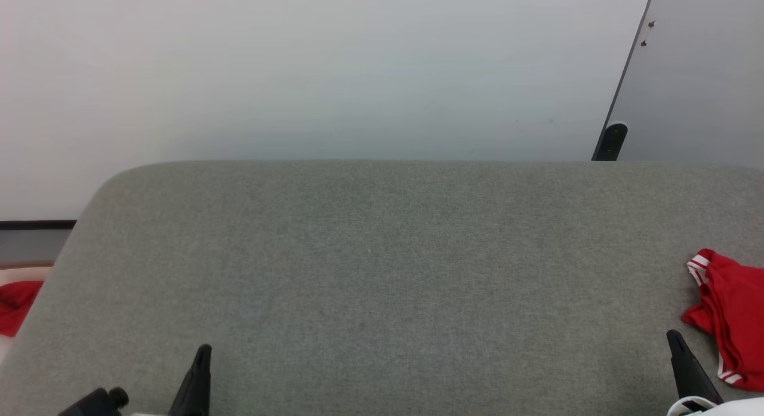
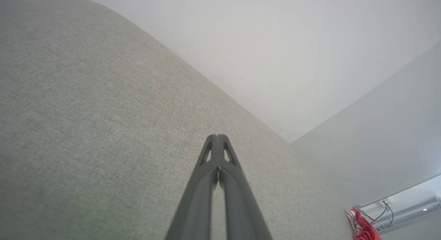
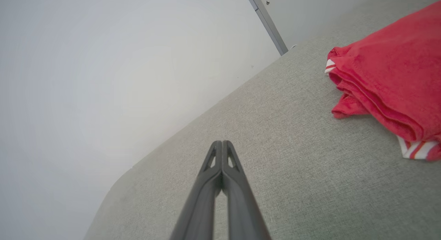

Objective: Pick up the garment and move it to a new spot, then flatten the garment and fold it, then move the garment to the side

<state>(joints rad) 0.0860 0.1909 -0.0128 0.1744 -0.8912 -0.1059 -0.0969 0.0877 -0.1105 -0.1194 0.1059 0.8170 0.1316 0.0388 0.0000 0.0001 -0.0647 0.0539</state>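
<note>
I had both arms low over the grey worktop [image 1: 382, 273]. Left gripper [image 2: 217, 137]: fingers pressed together, nothing between them. Right gripper [image 3: 222, 143]: same, tips touching, empty. The garment [image 3: 389, 85] lay in a layered red bundle at the worktop's right edge with striped trim showing. It was near the right gripper but clear of it, and well apart from the left. A small red scrap [image 1: 17, 305] sat off the worktop's left side. There was a pale wall [image 1: 358, 76] behind.

Bright even light, soft shadows; wrist views w/ wide-angle edge warp
</note>
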